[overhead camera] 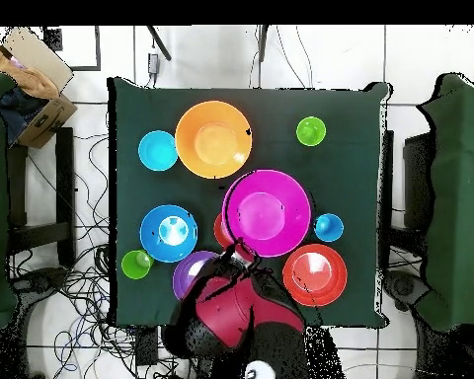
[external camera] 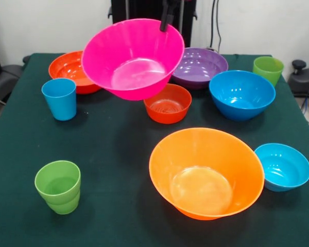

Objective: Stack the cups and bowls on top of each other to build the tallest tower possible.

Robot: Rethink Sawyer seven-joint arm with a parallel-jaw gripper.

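My gripper (external camera: 167, 21) (overhead camera: 241, 249) is shut on the far rim of the large pink bowl (external camera: 134, 56) (overhead camera: 267, 212), which hangs tilted above the table. Under its edge sits the small red-orange bowl (external camera: 167, 104) (overhead camera: 221, 229). The large orange bowl (external camera: 206, 172) (overhead camera: 213, 138) stands near the front, the small blue bowl (external camera: 284, 167) beside it. Blue (external camera: 242, 95), purple (external camera: 200, 66) and medium red-orange (external camera: 71, 69) bowls stand behind. The sky blue cup (external camera: 59, 98) and two lime green cups (external camera: 58, 186) (external camera: 268, 69) stand singly. A tower is out of view.
The dark green table (external camera: 113, 154) ends close to the cups on the left and right. Other tables with green covers (overhead camera: 463, 197) flank it, and cables lie on the floor (overhead camera: 83, 286). The red arm (overhead camera: 236, 311) covers part of the purple bowl from above.
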